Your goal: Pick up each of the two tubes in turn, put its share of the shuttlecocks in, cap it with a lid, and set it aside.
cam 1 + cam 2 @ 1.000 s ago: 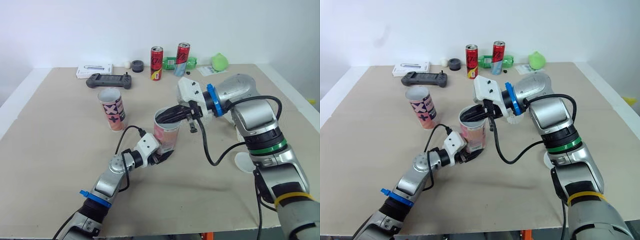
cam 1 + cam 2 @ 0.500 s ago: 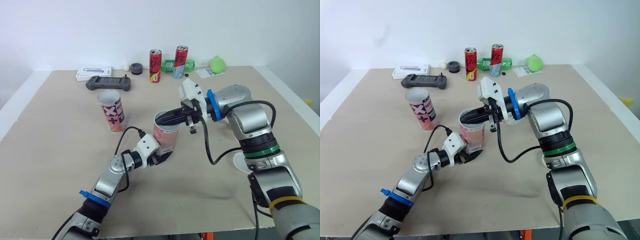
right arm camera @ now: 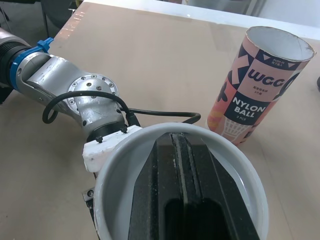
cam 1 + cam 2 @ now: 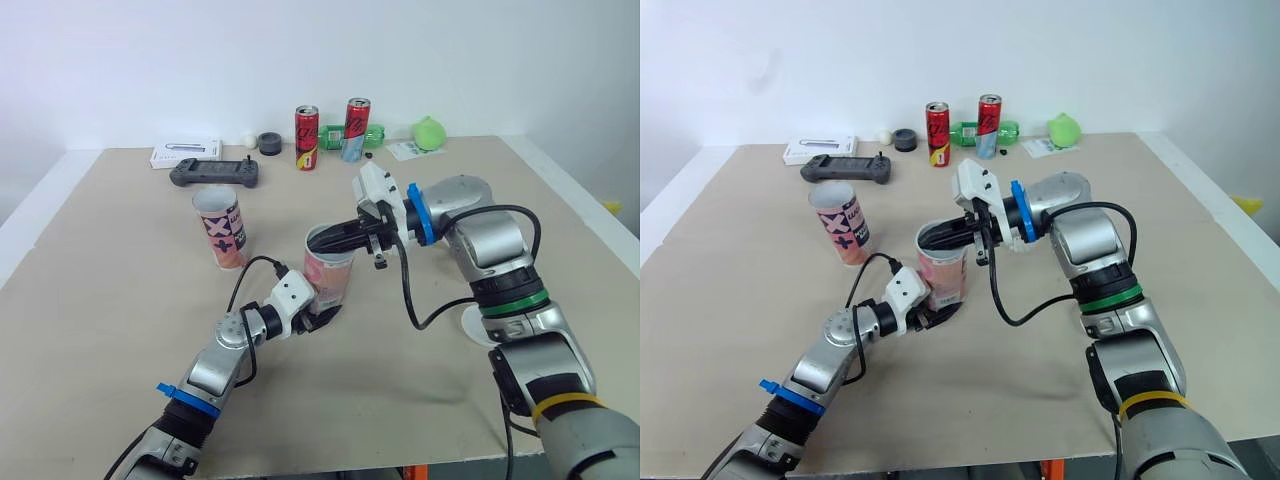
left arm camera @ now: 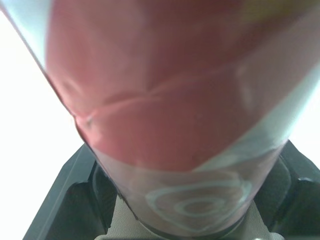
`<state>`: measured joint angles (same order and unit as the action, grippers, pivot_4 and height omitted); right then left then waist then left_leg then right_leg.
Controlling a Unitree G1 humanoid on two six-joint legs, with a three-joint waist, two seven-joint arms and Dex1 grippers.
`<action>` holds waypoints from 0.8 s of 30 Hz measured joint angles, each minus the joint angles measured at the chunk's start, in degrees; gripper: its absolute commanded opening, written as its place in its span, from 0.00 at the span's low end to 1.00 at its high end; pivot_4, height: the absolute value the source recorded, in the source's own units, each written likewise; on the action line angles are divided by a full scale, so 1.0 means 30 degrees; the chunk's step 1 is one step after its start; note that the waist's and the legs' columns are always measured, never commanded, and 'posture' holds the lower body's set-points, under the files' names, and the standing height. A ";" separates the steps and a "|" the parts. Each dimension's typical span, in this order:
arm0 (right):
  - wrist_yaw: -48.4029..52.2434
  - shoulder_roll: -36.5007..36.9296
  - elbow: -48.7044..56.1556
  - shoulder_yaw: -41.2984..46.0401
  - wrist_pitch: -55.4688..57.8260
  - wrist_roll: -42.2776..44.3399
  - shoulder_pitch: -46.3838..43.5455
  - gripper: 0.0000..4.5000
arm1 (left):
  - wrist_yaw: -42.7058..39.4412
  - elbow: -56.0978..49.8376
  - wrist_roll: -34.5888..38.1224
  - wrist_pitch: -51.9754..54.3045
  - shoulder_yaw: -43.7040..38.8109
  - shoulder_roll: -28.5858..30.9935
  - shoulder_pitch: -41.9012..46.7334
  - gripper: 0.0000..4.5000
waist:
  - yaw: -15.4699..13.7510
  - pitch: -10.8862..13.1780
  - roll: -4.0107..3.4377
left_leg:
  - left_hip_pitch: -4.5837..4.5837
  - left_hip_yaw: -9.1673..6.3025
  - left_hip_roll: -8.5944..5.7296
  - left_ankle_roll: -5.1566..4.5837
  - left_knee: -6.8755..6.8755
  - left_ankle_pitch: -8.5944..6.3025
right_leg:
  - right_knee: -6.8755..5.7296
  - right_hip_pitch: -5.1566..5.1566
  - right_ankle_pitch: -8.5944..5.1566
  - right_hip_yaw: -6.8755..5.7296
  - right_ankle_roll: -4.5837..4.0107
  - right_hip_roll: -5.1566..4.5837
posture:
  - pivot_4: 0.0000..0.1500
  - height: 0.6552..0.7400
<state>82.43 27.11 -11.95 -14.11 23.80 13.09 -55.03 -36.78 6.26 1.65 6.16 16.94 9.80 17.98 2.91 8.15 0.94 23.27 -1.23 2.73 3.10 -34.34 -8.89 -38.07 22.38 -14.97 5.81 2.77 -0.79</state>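
My left end effector (image 4: 318, 318) is clamped on the base of the pink tube (image 4: 330, 278), which stands upright mid-tabletop (image 4: 120, 300), with my forearm lying low toward it. My right end effector (image 4: 328, 238), its fingers pressed together, reaches sideways over the tube's open mouth, elbow bent outward. I should brace the base and push along the tube's axis, not against the rim. The second tube (image 4: 222, 228) stands beyond, well apart.

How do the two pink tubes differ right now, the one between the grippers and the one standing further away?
The near tube is clamped at its base by the left gripper; the far tube stands free. The right gripper reaches into the near tube's mouth; nothing reaches into the far tube. Both are pink, upright and uncapped.
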 measured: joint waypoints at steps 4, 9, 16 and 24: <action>0.0216 0.0750 0.0746 -0.0538 0.0545 -0.0344 -0.0853 0.22 | -0.0014 -0.0075 0.0058 -0.0072 0.0014 -0.0134 0.0003 0.71 | -0.0030 0.0062 0.0016 | 0.0067 0.0003 -0.0009 0.0009 0.0000 -0.0005 | 0.0003 0.0056 -0.0009 0.0015 0.0017 -0.0004 | 1.00 1.00; 0.0540 0.1644 0.1336 -0.0642 0.1046 -0.0382 -0.2049 0.66 | -0.0028 -0.0128 0.0249 -0.0478 0.0051 -0.0332 0.0146 0.71 | -0.0078 0.0104 0.0019 | 0.0388 -0.0009 -0.0018 0.0002 -0.0030 0.0003 | 0.0000 0.0327 0.0059 0.0018 0.0138 -0.0002 | 1.00 1.00; 0.1324 0.2703 0.1703 -0.0664 0.1138 -0.0325 -0.4173 0.25 | -0.0038 -0.0134 0.0214 -0.0479 0.0379 -0.0568 0.0379 0.71 | -0.0097 0.0200 0.0048 | 0.0431 -0.0045 -0.0024 -0.0049 -0.0021 -0.0068 | 0.0005 0.0348 -0.0021 -0.0004 0.0142 0.0003 | 1.00 1.00; 0.1686 0.3717 0.1627 -0.2206 0.0816 -0.1219 -0.3737 0.02 | 0.0005 -0.0133 0.0205 -0.0480 0.0396 -0.0571 0.0389 0.71 | -0.0092 0.0212 0.0054 | 0.0428 -0.0042 -0.0026 -0.0048 -0.0028 -0.0070 | 0.0004 0.0347 -0.0022 -0.0002 0.0144 0.0001 | 1.00 1.00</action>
<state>87.49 38.26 -7.07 -20.73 26.25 9.43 -66.24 -36.77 5.87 2.26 4.72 18.13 8.09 19.15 2.63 8.78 1.11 24.56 -1.35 2.65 2.95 -34.42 -9.10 -38.05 23.42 -15.03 5.80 3.20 -0.79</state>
